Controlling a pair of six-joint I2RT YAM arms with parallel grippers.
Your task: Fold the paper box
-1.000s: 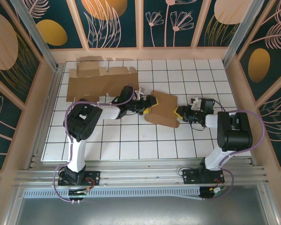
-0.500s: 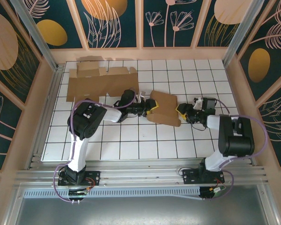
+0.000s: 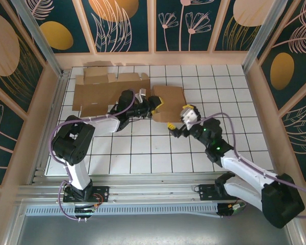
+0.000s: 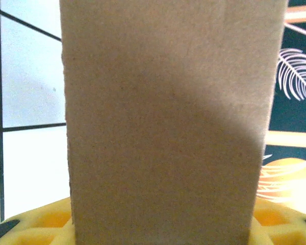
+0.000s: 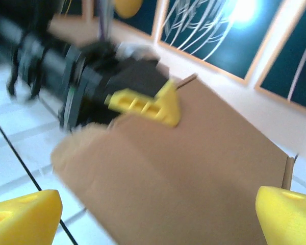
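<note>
The paper box (image 3: 169, 103) is held just right of the flat cardboard sheet (image 3: 104, 92), its edge nearest the sheet clamped by the left gripper (image 3: 158, 106), while the right gripper (image 3: 178, 119) is spread wide, grasping nothing, at the box's opposite side.

Paper box (image 3: 171, 101): plain brown cardboard, unprinted, partly folded, still fairly flat. Position: middle of table (image 3: 143, 149), toward far side. Left edge pinched in left gripper (image 3: 158, 106). Left wrist view: box panel (image 4: 168, 127) upright, soft shadow across it. Right wrist view: box (image 5: 194, 168) has rounded fold at near-left corner and tab slit at right edge.
</note>
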